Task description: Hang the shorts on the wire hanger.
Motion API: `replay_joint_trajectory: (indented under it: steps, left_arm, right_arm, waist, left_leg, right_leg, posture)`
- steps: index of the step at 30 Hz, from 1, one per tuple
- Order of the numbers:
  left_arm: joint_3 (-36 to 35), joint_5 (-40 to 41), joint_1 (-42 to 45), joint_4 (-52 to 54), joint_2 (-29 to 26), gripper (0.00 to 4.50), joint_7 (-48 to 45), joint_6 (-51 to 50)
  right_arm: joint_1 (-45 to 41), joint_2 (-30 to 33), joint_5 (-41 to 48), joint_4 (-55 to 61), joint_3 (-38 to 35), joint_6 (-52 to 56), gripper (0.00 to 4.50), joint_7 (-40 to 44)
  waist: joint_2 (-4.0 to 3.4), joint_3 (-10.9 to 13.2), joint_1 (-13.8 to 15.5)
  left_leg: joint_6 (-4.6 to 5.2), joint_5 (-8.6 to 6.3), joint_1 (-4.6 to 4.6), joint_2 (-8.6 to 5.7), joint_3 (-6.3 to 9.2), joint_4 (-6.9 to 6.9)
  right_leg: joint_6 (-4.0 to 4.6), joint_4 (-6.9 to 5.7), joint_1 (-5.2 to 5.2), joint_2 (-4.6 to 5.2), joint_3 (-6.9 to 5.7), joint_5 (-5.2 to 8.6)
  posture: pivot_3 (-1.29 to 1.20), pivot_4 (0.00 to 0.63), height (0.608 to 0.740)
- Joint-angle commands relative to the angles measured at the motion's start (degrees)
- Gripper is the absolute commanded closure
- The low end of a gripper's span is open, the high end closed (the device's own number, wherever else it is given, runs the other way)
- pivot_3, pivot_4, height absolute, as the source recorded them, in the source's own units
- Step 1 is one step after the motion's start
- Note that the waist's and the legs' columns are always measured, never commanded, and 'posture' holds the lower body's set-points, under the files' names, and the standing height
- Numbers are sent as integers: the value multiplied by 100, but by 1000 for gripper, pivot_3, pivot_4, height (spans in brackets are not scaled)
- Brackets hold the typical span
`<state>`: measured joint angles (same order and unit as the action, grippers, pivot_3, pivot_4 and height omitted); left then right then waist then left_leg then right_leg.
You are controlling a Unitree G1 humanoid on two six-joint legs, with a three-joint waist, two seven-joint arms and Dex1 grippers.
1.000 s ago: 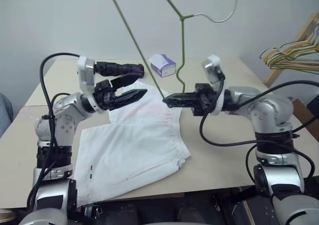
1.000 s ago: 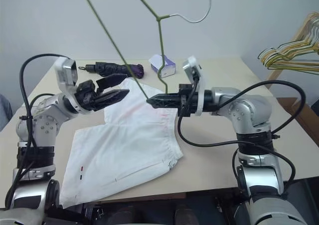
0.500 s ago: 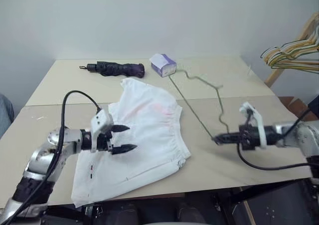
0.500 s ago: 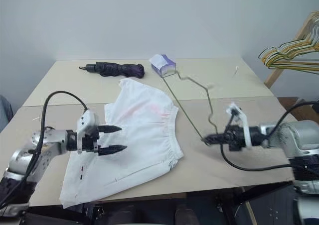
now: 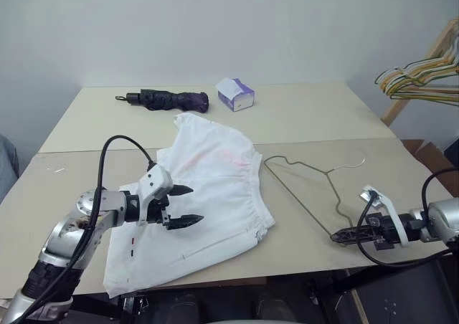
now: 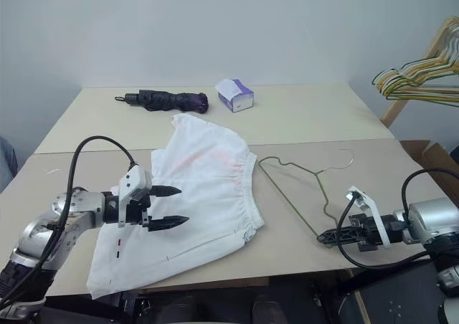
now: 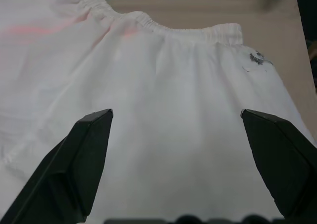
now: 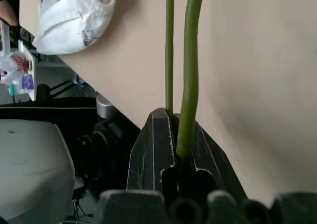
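Left eye view: shorts (image 5: 197, 198) lie flat mid-surface, not yet hung. Wire hanger (image 5: 305, 188) lies at their 3 o'clock, its corner clenched in right gripper (image 5: 338, 236). Left gripper (image 5: 188, 206) spread wide over shorts, grasping nothing. Threading remains.

Both eye views look down over the tabletop (image 5: 301, 123); each wrist view sits close behind its own hand, sharing the shorts (image 7: 163, 110).
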<state>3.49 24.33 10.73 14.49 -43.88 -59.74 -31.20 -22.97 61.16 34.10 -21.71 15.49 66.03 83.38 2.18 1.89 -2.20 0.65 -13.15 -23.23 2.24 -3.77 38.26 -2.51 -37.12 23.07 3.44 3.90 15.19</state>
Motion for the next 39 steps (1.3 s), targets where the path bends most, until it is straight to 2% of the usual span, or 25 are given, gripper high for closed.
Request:
replay_joint_trajectory:
  steps: [1, 11, 19, 39]
  left_arm:
    - [-19, -13, 11, 185, -61, 17, -38, 82]
    - [158, -169, 150, 151, 1, 17, -27, 154]
    - [150, -167, 99, 220, -23, 17, -55, 151]
    - [341, -295, 247, 183, 3, 17, -138, 161]
  right_arm:
    - [-36, 3, 30, 114, -180, -166, 4500, 277]
    - [-253, -400, -180, 39, -26, -144, 4500, 245]
    - [-307, -231, -324, -323, -107, -259, 4500, 430]
    - [149, -178, -241, -26, -282, -200, 4500, 533]
  waist:
    - [0, 0, -2]
    - [-1, 0, 6]
    - [-1, -1, 135]
    - [-3, -2, 147]
  left_leg:
    - [0, 0, 0, 0, 0, 0]
    - [0, 0, 3, 0, 1, 1]
    - [0, 0, 1, -1, 0, 3]
    - [0, 0, 2, -2, 0, 7]
  right_leg:
    - [0, 0, 0, 0, 0, 0]
    - [-1, -1, -4, -1, 0, 0]
    - [0, -1, -3, 0, 0, 0]
    - [-1, -2, -6, -1, 0, -1]
  posture:
    - [-6, 0, 740]
    - [12, 0, 740]
    - [15, 0, 740]
    - [16, 0, 740]
